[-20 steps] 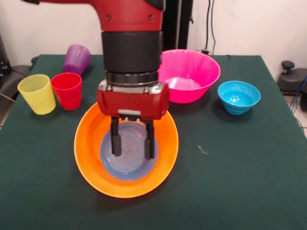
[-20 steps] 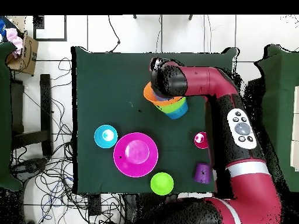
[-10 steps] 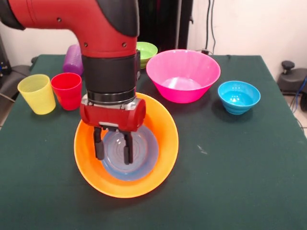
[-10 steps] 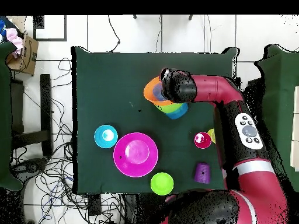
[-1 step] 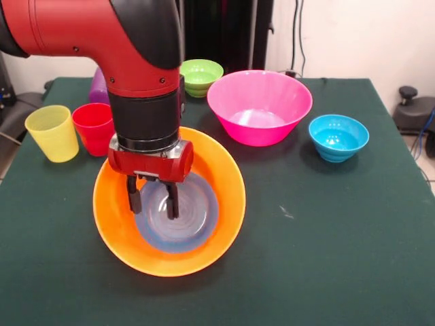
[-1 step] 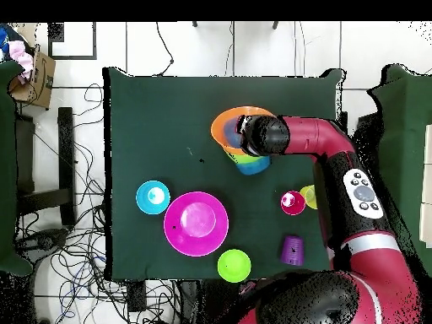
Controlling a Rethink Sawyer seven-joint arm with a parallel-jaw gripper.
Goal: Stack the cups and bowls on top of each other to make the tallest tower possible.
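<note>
Front view: the large glossy orange plastic bowl (image 5: 170, 202) sits on the green bench (image 5: 326, 231) with a pale blue bowl (image 5: 178, 213) nested inside. The gripper (image 5: 153, 199) hangs directly over that blue bowl's left part, fingers (image 5: 134, 198) parted and empty, pointing straight down.

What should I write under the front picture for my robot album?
Red robot arm lowers its open tool into the big orange bowl, over a bluish bowl nested inside, with cups and other bowls waiting around the green table.

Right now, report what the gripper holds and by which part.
Nothing visibly held: the gripper fingers hang apart inside the orange bowl, above the blue bowl.
</note>
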